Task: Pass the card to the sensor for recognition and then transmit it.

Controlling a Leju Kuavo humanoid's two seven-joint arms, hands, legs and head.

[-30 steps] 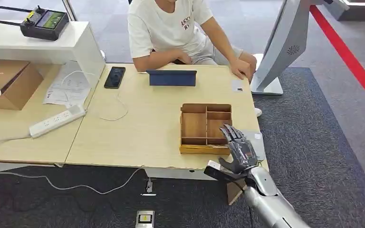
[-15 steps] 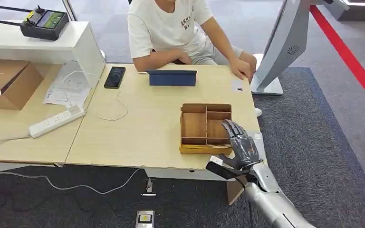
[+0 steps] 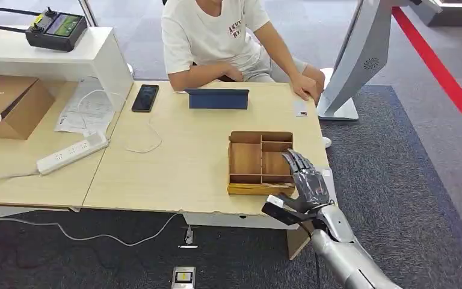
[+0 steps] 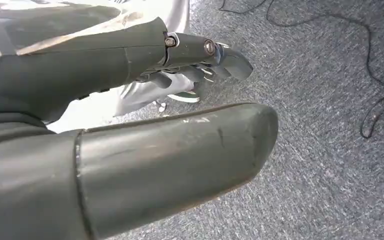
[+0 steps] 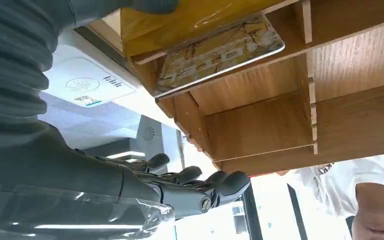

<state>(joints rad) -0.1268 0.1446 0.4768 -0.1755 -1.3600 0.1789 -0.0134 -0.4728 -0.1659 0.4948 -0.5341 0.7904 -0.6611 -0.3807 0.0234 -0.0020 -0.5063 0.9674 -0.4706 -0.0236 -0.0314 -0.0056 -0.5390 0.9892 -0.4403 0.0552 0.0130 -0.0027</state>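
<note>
While the right robot hand hovers at the near right edge of the tabletop, I see its fingers stretched out and apart with nothing held in them, reaching over the near right corner of the wooden tray. From the right wrist view, the card leans tilted in a compartment of that tray, with a patterned yellowish face, just beside the hand and clear of the fingertips; the tray's wooden dividers stand between the card and the fingers. The white sensor lies on the tabletop just to the right of the tray, close under the wrist. The left robot hand hangs over the grey carpet, its fingers stretched out open, holding nothing. At the far side of the tabletop a person in a white shirt sits, one hand resting near the base of a grey kiosk. A blue tablet and a black phone lie far from the tray, and a white power strip lies to the left.
</note>
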